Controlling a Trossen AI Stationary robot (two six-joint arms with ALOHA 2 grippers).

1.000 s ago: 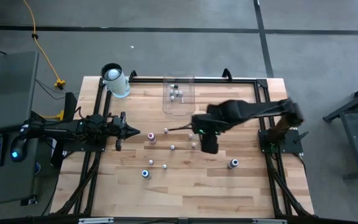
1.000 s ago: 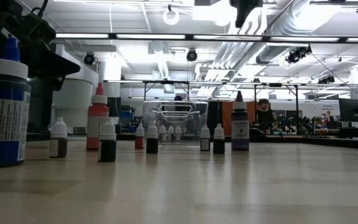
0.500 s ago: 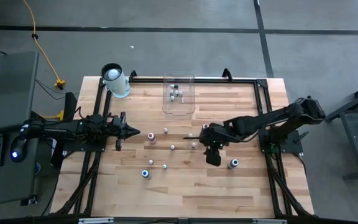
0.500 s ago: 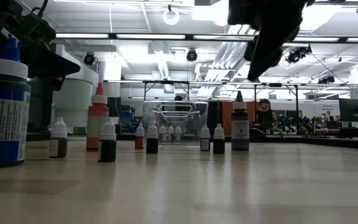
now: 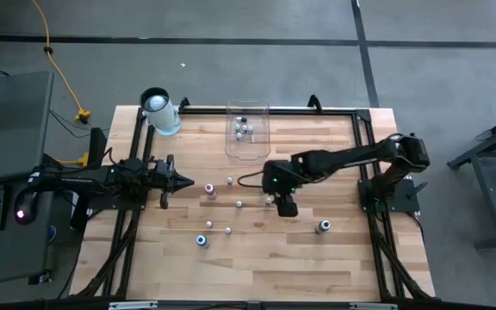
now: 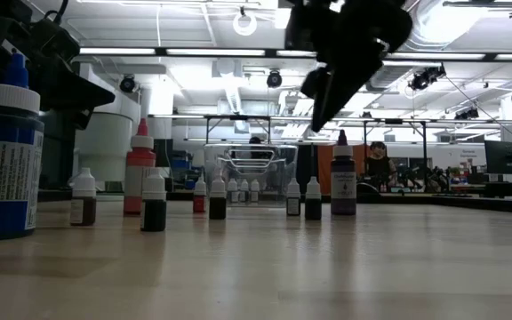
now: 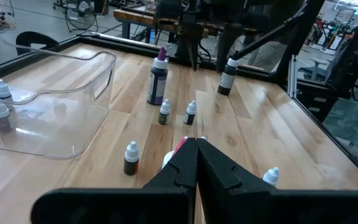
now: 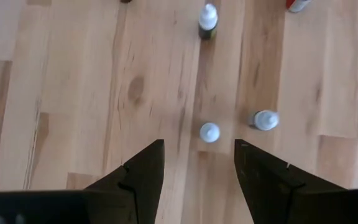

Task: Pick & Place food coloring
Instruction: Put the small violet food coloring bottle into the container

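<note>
Right wrist view: food coloring bottle (image 8: pixel 209 132) below open right pincer (image 8: pixel 197 163).

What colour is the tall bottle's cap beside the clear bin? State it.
Purple, matching its dark purple body; the tall bottle shows best in the left wrist view.

Wooden table (image 5: pixel 257 258), pale butcher-block planks, edged by a black metal frame (image 5: pixel 334 110).

Clear plastic bin (image 5: pixel 247 138) on the table near its far edge, about midway along; upright, rectangular, open-topped. Low view shows it as a see-through box (image 6: pixel 250 176) well back on the table.

White cylinder (image 5: pixel 158 112) at the table's far left corner, standing upright, dark open end up.

Yellow cable (image 5: pixel 55 60) on the grey floor beyond the table's left side, ending near that corner.

Grey console (image 5: pixel 7 181) with a lit keyboard, left of the table.
</note>
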